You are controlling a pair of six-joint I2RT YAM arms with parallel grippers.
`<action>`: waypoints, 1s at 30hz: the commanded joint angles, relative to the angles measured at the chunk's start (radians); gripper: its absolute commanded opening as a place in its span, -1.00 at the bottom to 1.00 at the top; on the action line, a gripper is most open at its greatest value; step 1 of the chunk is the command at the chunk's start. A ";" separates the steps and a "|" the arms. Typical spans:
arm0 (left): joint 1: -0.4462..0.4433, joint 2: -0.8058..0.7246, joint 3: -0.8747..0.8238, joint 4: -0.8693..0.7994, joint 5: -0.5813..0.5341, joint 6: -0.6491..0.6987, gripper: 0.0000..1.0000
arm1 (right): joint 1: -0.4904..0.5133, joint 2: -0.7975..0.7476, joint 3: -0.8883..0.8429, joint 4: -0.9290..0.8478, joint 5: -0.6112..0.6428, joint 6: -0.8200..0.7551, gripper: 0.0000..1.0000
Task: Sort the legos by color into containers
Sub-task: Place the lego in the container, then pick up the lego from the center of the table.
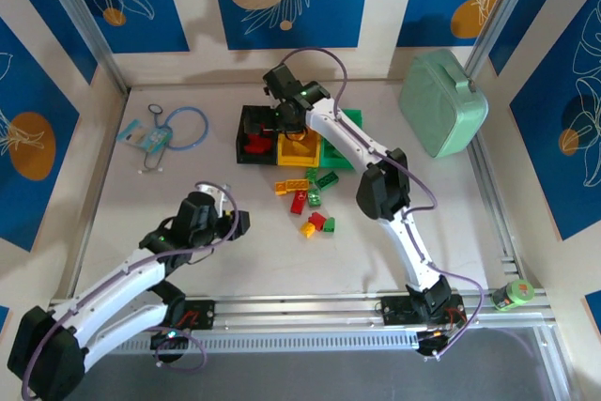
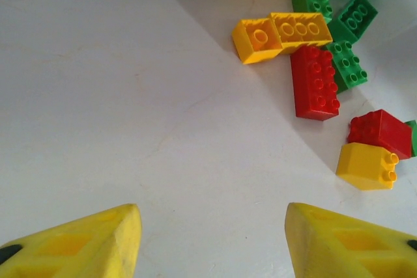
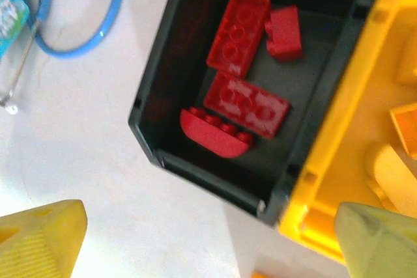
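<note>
The left tool (image 2: 212, 239) hangs spread and empty over the white worktop (image 2: 117, 96), near loose red, yellow and green studded plastic bricks (image 2: 314, 83). The right tool (image 3: 212, 236), also spread and empty, hovers above the black plastic bin (image 3: 159, 96) holding four red bricks (image 3: 238, 30). The adjoining yellow plastic bin (image 3: 339, 128) holds blurred shapes, probably bricks.

Overhead camera spans table (image 1: 470, 213); wrist cameras peer down closely at legos (image 2: 315, 83).
</note>
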 commanded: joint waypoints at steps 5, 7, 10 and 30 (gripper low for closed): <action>-0.043 0.113 0.092 0.060 -0.019 0.022 0.32 | -0.002 -0.371 -0.453 0.204 0.049 -0.014 0.96; -0.053 0.155 0.111 0.080 -0.015 0.029 0.34 | -0.013 -0.454 -0.569 0.247 0.044 -0.006 0.96; -0.067 0.237 0.156 0.101 -0.004 0.046 0.36 | -0.029 -0.558 -0.714 0.279 0.059 0.006 0.96; -0.245 0.798 0.522 0.070 -0.020 0.088 0.33 | -0.162 -0.983 -1.391 0.427 0.053 0.123 0.95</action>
